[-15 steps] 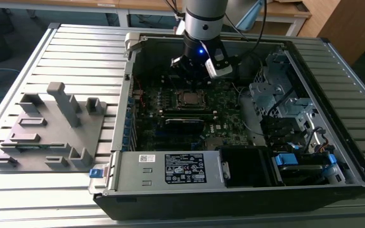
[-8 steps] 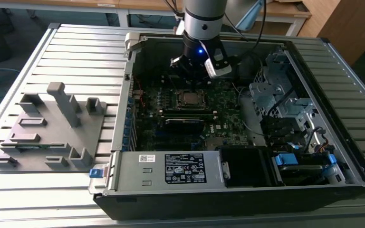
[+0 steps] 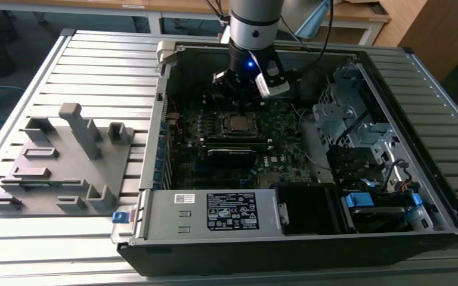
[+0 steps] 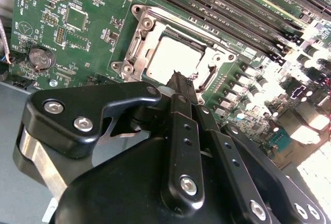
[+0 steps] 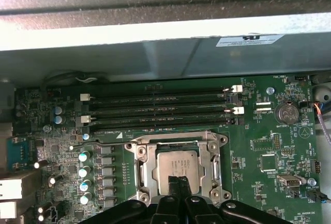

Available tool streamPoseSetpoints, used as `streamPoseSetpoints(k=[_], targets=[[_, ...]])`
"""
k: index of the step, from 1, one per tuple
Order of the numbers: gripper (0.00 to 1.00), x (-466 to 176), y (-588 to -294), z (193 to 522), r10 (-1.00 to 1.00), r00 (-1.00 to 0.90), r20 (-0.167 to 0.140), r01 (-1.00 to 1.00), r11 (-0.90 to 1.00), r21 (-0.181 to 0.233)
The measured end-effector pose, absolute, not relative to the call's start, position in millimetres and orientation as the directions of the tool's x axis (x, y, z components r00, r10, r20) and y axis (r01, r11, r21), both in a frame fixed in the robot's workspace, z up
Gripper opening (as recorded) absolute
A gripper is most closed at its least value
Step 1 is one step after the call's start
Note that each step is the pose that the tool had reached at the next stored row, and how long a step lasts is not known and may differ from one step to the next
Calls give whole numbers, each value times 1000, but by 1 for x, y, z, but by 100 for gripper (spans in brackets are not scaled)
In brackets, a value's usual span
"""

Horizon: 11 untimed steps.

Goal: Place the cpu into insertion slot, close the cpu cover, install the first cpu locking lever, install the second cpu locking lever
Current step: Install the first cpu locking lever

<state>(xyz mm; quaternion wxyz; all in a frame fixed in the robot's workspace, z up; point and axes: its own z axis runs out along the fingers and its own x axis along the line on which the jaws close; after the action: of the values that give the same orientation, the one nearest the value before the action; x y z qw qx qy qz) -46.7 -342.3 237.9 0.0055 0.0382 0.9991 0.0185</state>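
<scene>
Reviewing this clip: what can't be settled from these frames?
- Both wrist views: the gripper covers one edge of the cpu cover, so lever latching there is hidden.
- Both wrist views: whether the gripper touches the cpu is unclear.
- Exterior view: the insertion slot is too small for detail.

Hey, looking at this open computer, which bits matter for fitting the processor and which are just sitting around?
For the job:
cpu, already seated
cpu cover, lying flat around it
jaws, shut, poised over the cpu

Just lying about:
memory slots
coin cell battery
grey fixture plate
power supply
</scene>
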Motion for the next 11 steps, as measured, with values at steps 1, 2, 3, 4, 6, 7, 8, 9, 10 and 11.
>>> streamPoseSetpoints(k=[1,2,3,4,6,7,8,9,10,11], targets=[[11,-47,-342,238,77,-997,-10,76,996,37],[11,-47,-342,239,77,-997,-9,76,996,37],[11,-47,-342,239,77,-997,-9,76,996,37],[11,-47,-342,240,77,-997,-10,76,996,37],[11,-47,-342,240,77,-997,-10,76,996,38],[11,-47,-342,240,77,-997,-10,76,996,38],[11,-47,-342,241,77,-997,-10,76,996,37],[11,-47,-342,242,77,-997,-10,76,996,37],[11,-47,-342,242,77,-997,-10,76,996,37],[11,-47,-342,242,77,-997,-10,76,996,37]])
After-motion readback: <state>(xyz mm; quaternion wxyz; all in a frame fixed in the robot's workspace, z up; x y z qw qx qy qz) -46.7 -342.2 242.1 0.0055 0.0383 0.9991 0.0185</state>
